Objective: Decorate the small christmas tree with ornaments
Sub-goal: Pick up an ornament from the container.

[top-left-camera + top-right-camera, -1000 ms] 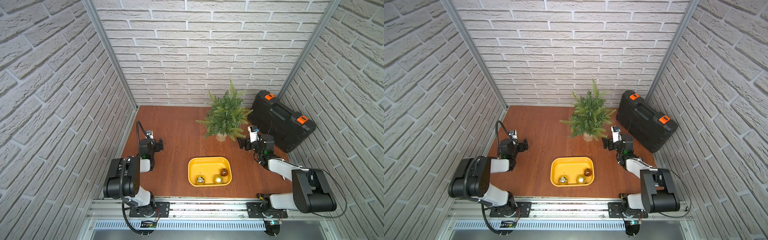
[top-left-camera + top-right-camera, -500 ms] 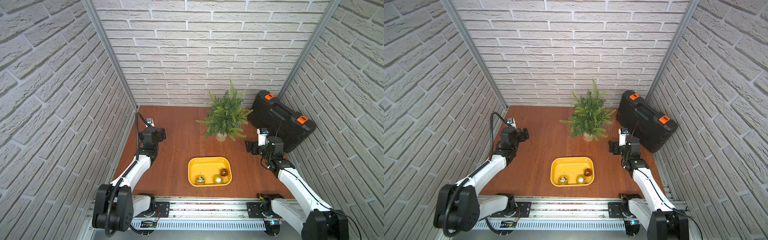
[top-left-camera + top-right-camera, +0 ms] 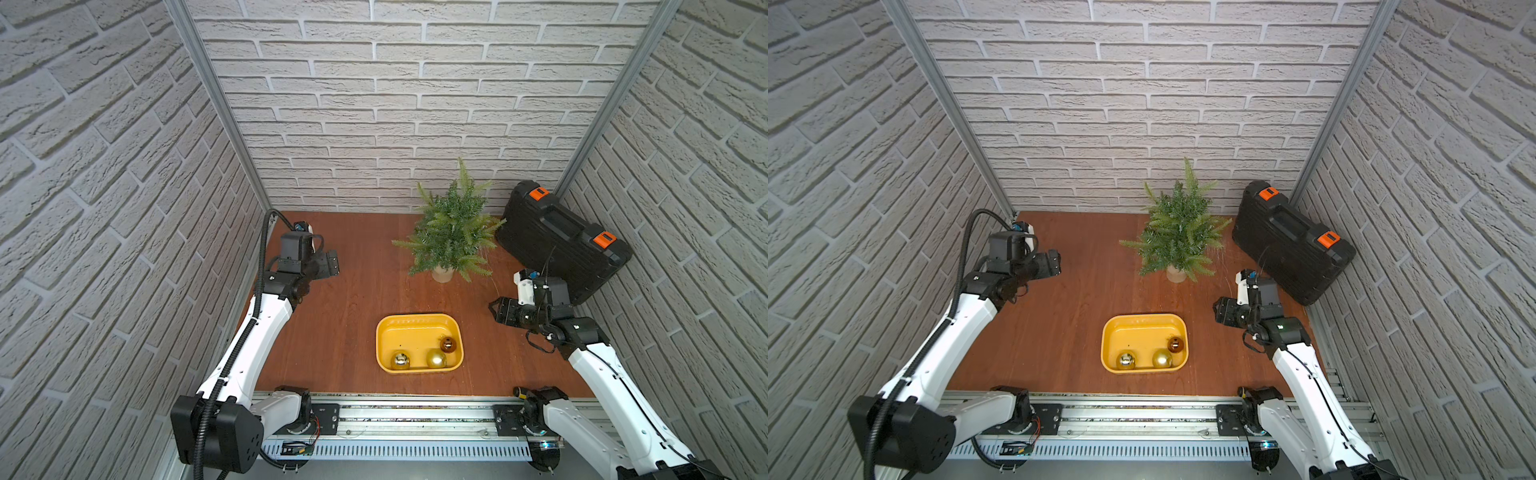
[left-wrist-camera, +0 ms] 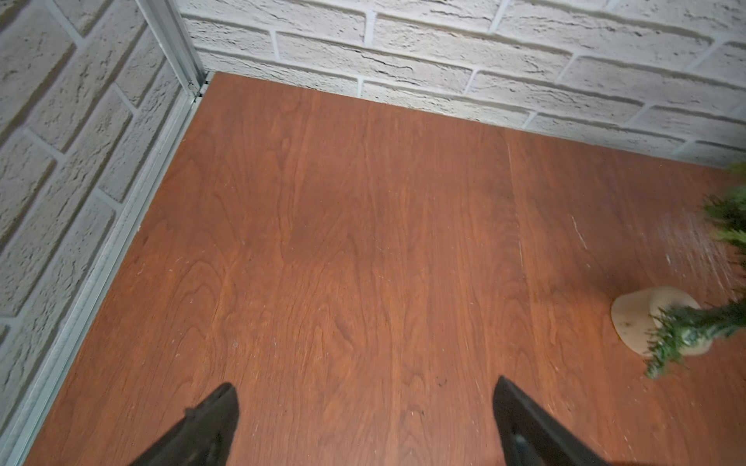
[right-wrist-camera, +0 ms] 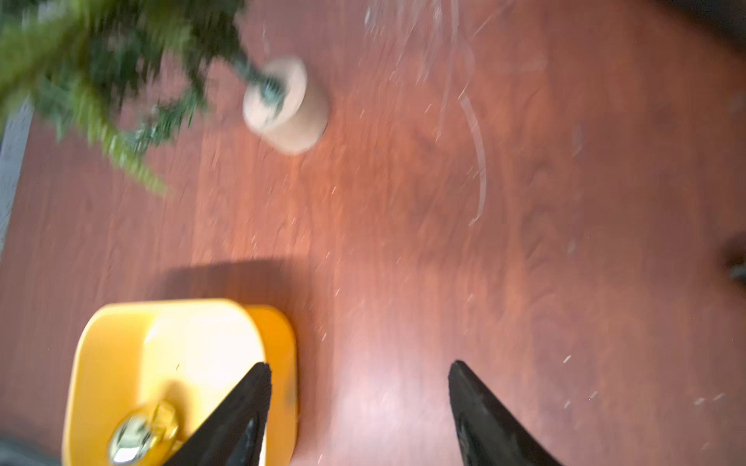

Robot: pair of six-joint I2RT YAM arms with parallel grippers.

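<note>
Both top views show the whole table. The small christmas tree stands at the back, right of centre, just beside a black case. Its long axis is upright, with the tip pointing up and the cream pot on the wood. No ornaments hang on it. All three lie in the yellow tray, which sits in front of the tree towards the front edge: the mirror-like pale gold bauble, the satin gold bauble and the dark bronze bauble.

The left wrist view shows neither tray nor baubles, only the pot, branch tips and bare wood. There the left gripper has its fingers spread wide and empty, well apart from the tree.

The right wrist view is blurred. It shows the tray with one shiny bauble, the mirror-like pale gold one. The right gripper is parted more narrowly and holds nothing, beside the tray's rim.
</note>
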